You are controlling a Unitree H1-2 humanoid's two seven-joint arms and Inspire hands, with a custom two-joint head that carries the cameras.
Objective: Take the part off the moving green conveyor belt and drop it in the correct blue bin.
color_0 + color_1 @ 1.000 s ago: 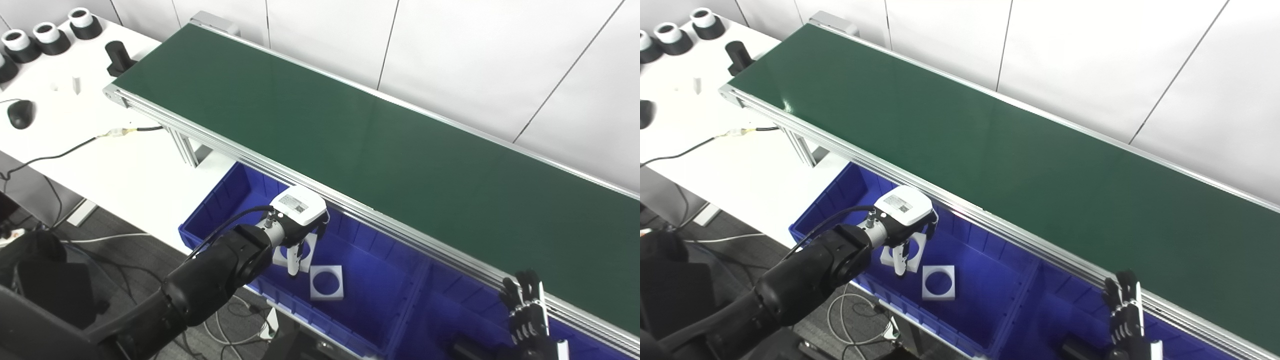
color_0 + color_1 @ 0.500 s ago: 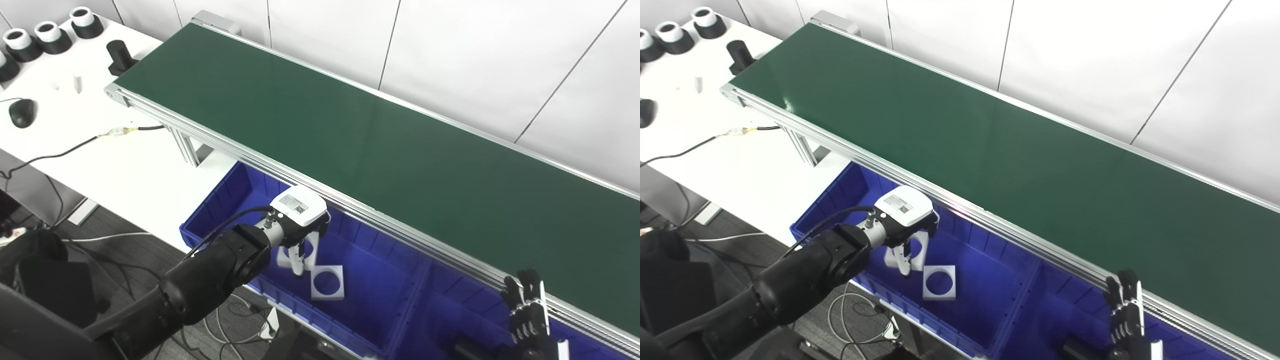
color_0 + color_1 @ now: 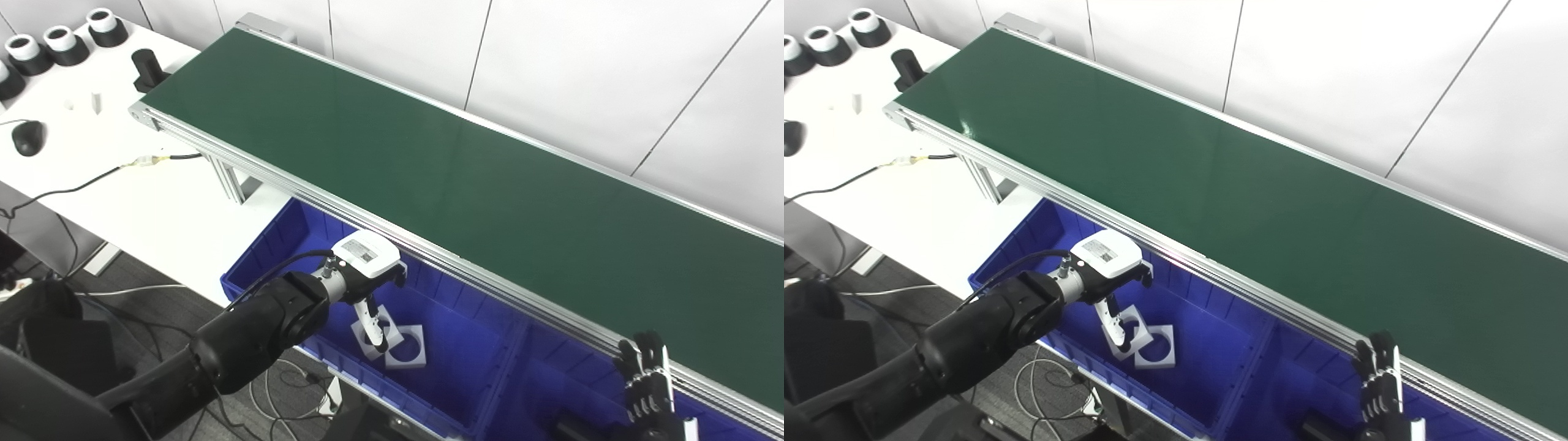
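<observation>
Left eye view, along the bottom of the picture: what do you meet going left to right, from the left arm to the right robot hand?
Left arm → left robot hand → white square parts in the blue bin → right robot hand.

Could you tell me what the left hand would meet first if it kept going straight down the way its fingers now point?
Most likely the white square part lying in the blue bin, right under the left hand. The fingers already look at or very near it; contact is unclear.
</observation>
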